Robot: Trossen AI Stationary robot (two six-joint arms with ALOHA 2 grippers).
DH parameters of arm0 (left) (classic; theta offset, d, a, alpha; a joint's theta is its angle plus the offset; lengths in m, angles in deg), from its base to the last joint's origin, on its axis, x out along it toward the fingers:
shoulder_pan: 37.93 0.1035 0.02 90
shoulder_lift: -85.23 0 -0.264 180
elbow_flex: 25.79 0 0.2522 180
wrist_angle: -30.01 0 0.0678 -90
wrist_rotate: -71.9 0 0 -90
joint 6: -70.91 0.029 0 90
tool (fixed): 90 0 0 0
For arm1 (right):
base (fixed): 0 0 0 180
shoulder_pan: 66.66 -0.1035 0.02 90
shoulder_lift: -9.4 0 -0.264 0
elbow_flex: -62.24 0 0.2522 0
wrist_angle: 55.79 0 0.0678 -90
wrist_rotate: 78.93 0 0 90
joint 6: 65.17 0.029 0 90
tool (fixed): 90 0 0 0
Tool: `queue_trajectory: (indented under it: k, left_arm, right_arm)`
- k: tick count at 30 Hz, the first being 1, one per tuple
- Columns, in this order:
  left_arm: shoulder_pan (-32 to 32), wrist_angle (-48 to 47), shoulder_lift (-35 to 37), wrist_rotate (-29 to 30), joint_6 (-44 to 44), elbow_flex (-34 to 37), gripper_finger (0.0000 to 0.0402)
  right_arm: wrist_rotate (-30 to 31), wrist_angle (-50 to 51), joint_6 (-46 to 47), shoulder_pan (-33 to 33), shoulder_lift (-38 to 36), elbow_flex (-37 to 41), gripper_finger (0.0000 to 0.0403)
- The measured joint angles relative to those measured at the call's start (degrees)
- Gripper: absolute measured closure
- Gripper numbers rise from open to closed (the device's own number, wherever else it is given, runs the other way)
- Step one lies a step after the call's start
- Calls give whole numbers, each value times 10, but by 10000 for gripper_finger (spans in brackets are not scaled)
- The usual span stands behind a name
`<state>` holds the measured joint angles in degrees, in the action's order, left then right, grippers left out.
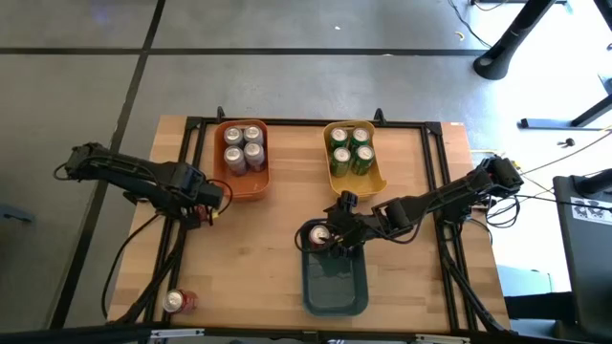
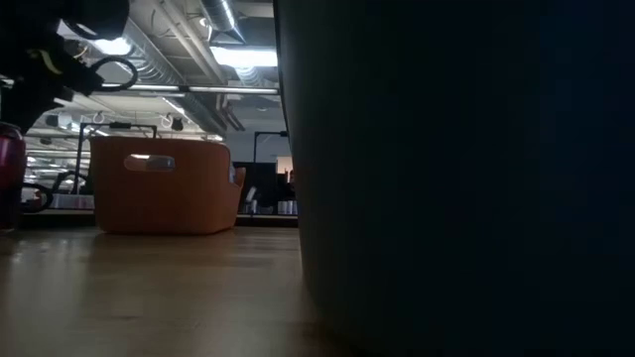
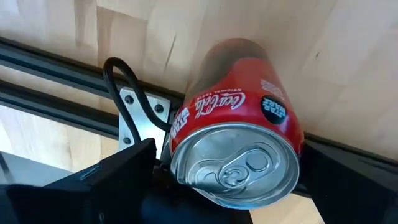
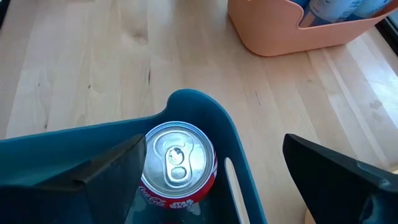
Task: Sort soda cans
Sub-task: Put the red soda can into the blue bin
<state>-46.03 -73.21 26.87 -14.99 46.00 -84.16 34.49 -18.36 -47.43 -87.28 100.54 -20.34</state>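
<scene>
My right hand (image 1: 330, 239) hangs over the far corner of the blue-grey bin (image 1: 336, 287) with its fingers spread apart, and a red Coca-Cola can (image 4: 178, 163) stands upright in that corner, I think because this bin collects the red ones. The orange bin (image 1: 242, 182) holds four silver cans (image 1: 243, 147) and the yellow bin (image 1: 356, 182) four green cans (image 1: 350, 149), so colours are kept separate. My left hand (image 1: 212, 201) waits beside the orange bin; its fingers are open, and another red can (image 1: 178, 302) lies at the counter (image 1: 258, 258) near edge, unsorted.
</scene>
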Motion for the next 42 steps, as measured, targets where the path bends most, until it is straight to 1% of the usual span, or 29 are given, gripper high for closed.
queue_trajectory:
  k: [10,12,15,21,23,36,42]
  left_arm:
    - [0,44,-4,12,50,14,32]
    - [0,49,-6,12,59,16,37]
    - [0,54,-7,17,61,17,61]
    - [0,68,-7,31,73,17,133]
    - [0,71,-7,36,73,15,148]
    - [0,103,-7,33,33,-39,143]
    - [-11,156,-10,-5,29,-40,151]
  right_arm:
    - [0,0,0,0,0,0,26]
    - [0,0,0,0,0,0,26]
    - [-1,0,0,0,0,0,26]
    - [-6,1,0,0,0,0,26]
    - [-6,2,0,0,0,0,26]
    - [-8,3,-2,0,0,0,26]
    - [-8,4,-2,0,0,0,26]
